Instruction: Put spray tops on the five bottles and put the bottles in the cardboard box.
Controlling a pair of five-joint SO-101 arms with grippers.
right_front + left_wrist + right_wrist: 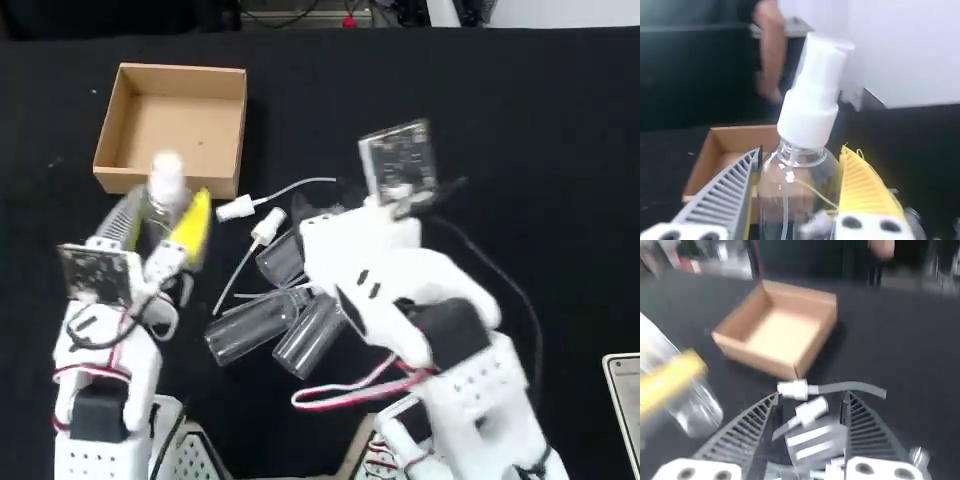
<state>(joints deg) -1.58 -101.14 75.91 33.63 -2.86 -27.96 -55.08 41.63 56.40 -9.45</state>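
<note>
Bottle (795, 187) with its top on is clamped in the left gripper (801, 150) by the box (112, 130). Right gripper (811, 397) gapes over loose tops (810, 411); its arm partly hides lying bottles (250, 325).

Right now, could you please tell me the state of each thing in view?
Box, empty.
Held bottle, upright, spray top on.
Left gripper, shut on held bottle.
Right gripper, open.
Loose bottles, lying down, uncapped.
Loose tops, lying unattached.
</note>
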